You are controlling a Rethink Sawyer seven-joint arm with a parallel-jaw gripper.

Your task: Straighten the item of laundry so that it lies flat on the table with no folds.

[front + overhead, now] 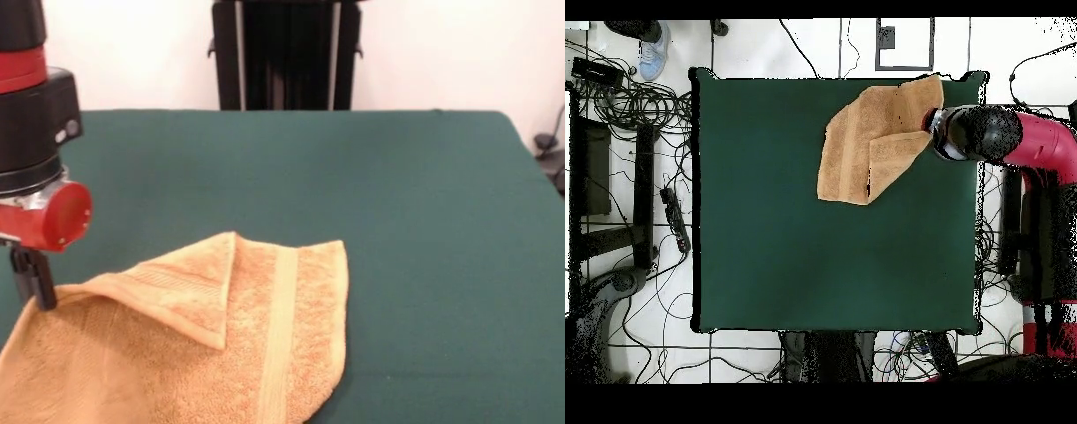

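The item of laundry (265, 353), an orange-tan towel with a ribbed band, lies at the near left of the green table (424, 230). One flap is folded over its middle, forming a triangular fold. In the overhead view the towel (855, 150) sits near the table's (815, 260) top right corner. My gripper (33, 281) hangs at the towel's left edge, its dark fingers pinched on the raised corner of the cloth. From above, the gripper (929, 126) meets the towel's right side, and the arm hides the fingertips.
The table edge runs close beside the gripper, at the far right in the overhead view. Cables (625, 120) and dark equipment cover the floor to the left of the table. A person's shoe (653, 48) shows at the top left.
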